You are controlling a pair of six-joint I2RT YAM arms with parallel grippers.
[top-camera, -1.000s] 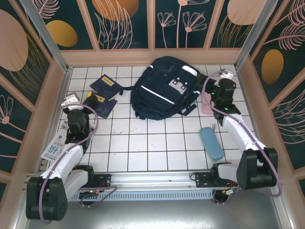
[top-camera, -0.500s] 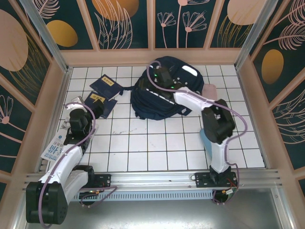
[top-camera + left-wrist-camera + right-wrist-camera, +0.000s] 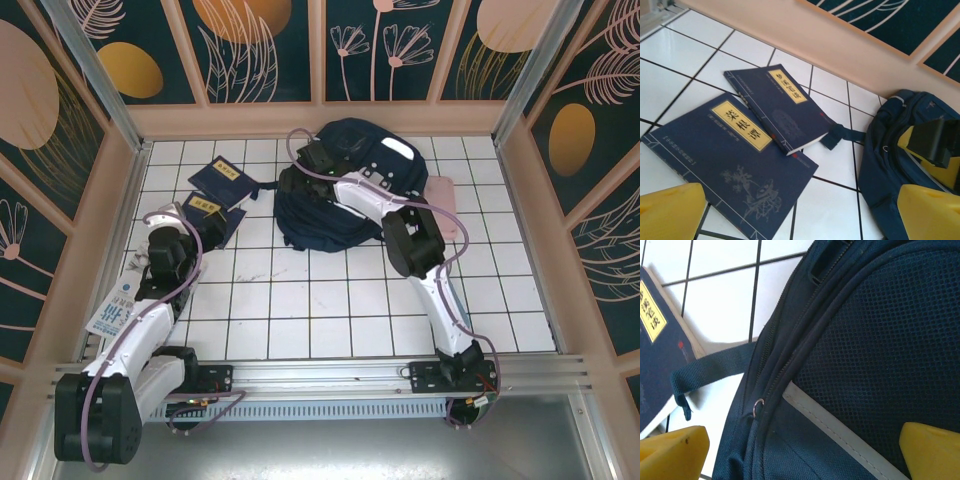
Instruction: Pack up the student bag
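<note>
The student bag lies in the upper middle of the top view, on the table. To its left lie two booklets, the farther booklet overlapping a corner of the nearer booklet. A bag strap reaches the farther one. A pouch lies just right of the bag

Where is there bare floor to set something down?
Widest: the bare tiles in front of the student bag, between the left arm and right arm. A second strip runs between the right arm and the right wall, nearer than the pink item. Crowded: back left, where two overlapping booklets lie by the bag's strap.
</note>
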